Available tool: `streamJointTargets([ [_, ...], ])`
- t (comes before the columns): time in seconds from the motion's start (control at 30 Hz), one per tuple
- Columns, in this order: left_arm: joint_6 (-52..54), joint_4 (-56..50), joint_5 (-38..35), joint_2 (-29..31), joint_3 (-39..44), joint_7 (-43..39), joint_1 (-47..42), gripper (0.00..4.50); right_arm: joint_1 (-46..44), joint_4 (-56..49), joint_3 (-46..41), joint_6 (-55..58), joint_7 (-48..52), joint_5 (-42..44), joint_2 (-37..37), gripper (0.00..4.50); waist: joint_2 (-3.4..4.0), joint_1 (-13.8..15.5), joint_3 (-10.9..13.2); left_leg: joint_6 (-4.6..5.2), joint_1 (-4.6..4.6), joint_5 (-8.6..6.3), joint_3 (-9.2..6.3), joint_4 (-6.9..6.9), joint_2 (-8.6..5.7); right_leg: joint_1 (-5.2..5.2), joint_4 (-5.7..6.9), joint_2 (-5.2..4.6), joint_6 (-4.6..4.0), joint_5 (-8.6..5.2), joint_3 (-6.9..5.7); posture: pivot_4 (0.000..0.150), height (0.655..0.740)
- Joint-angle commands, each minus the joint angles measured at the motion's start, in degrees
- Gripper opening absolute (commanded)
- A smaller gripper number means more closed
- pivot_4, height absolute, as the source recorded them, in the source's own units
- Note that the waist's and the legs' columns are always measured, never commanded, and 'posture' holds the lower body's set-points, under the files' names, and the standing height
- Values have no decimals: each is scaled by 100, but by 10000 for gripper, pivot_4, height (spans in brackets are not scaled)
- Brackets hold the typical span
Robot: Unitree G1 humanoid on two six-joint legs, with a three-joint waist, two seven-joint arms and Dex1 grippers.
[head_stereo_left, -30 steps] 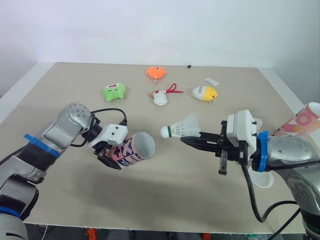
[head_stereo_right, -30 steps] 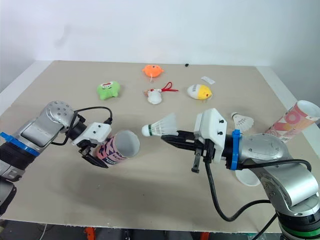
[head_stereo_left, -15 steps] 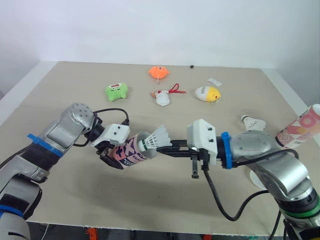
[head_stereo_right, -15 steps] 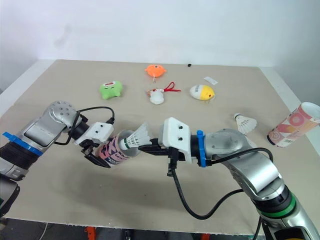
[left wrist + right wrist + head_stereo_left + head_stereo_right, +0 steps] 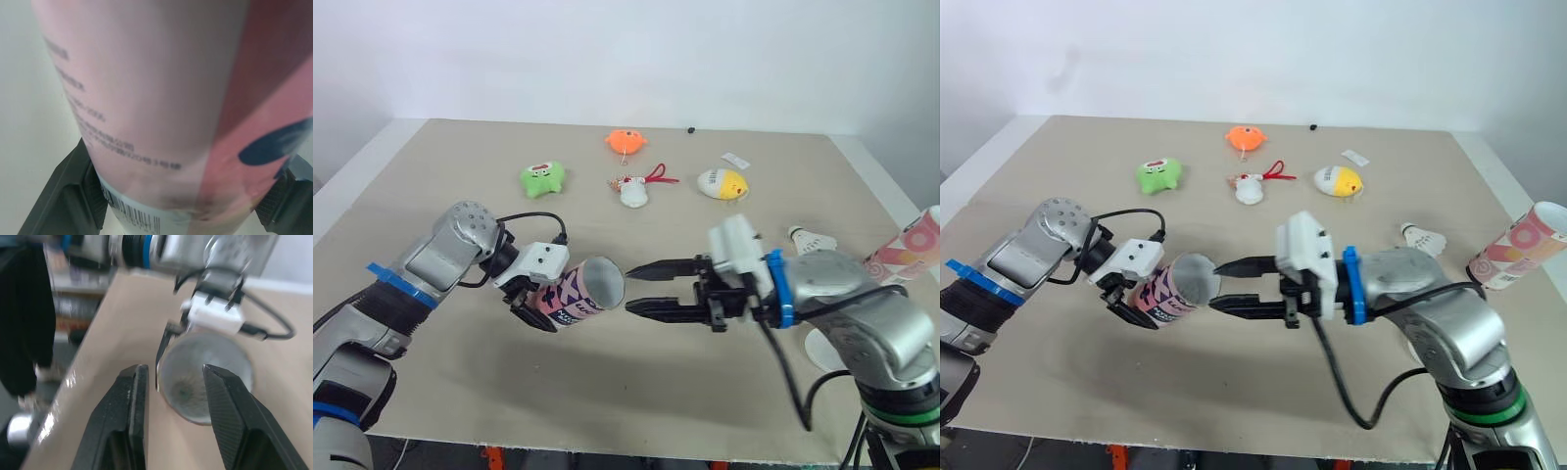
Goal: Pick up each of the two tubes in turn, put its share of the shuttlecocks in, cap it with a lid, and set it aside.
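Observation:
A pink patterned tube (image 5: 582, 291) is held off the table, tilted, with its open mouth toward my right arm; my left gripper (image 5: 540, 304) is shut on its body. The left wrist view has the tube (image 5: 161, 98) pressed between the black fingers (image 5: 63, 191). My right gripper (image 5: 629, 291) is open and holds nothing, its tips just in front of the tube mouth (image 5: 205, 377). Something small and dark lies deep inside the tube. A white shuttlecock (image 5: 811, 240) lies on the table at the right. The second pink tube (image 5: 913, 243) rests at the right edge. A white lid (image 5: 824, 348) lies under my right forearm.
Small toys lie toward the back of the table: a green plush (image 5: 542, 179), an orange one (image 5: 625, 142), a white and red charm (image 5: 631, 189), a yellow and white one (image 5: 719, 182) and a small white tag (image 5: 735, 159). The beige table (image 5: 460, 392) ends close in front.
My right gripper carried a shuttlecock to the tube mouth, pushed it in, then opened and drew back a little. The shuttlecock is no longer between its fingers. The left arm stayed still.

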Motion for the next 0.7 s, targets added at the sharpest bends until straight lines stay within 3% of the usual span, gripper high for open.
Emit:
streamJointTargets([
  [0.03, 50, -182, -45, -55, -35, -2, 105, 34032, 818, -396, -1254, 275, -436, 386, -345, 20525, 0, 4, 0, 0, 0, -1, 0, 0, 0, 0, 0, -1, 0, 0, -1, 1500, 7400],
  [0.13, 71, -243, -61, -48, -5, -2, 140, 34032, 1538, -574, -1880, 403, -783, 351, -536, 20525, -4, 25, -2, -3, -4, -4, -12, -4, -16, 5, -1, -10, 2, -3, -10, 1500, 7400],
  [0.3, -4, -251, -379, -247, 18, -2, 89, 34032, 3491, -999, -3563, 585, -1086, 38, -565, 20525, -2, 55, -2, -2, -5, -5, -24, -9, -28, 9, -1, -15, 38, -22, -15, 1500, 7400],
  [0.4, -29, -191, -470, -431, -11, -2, -65, 34032, 4077, -986, -4141, 560, -1005, 5, -613, 20525, -6, 64, 0, -2, -11, -5, -28, -6, -33, 7, -1, -20, 47, -19, -12, 1500, 7400],
  [0.53, -123, 137, -401, -663, -90, -2, -288, 34032, 4438, -706, -4464, 434, -949, -203, -608, 20525, -17, 19, 6, -2, -8, -2, -30, 11, -29, 8, -2, -11, 22, -15, -3, 1500, 7400],
  [0.7, -454, 701, -140, -775, -262, -2, -385, 34032, 4397, -91, -3960, 329, -1308, -762, -539, 20525, -17, -24, 6, 1, 2, 0, -29, 12, -23, 10, -2, -7, 12, -6, 3, 1500, 7400],
])
